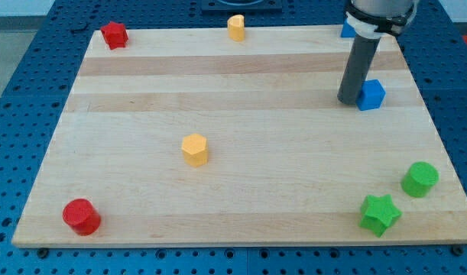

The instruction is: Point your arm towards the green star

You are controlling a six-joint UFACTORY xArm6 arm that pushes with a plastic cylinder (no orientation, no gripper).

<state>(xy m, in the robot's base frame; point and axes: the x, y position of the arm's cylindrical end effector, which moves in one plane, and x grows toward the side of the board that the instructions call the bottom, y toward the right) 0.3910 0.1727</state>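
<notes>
One rod only, no gripper to open or close — my tip [348,101] rests just left of the blue cube [371,94], perhaps touching it. The green star [380,214] lies well below, slightly right — not pointed at yet.

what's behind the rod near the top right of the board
A blue block sits at the board's top edge, only a sliver showing beside the rod; its shape is hidden. My tip rests just left of the blue cube.

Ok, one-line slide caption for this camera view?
My tip rests beside the blue cube, far from the green star near the view's bottom right.
</notes>
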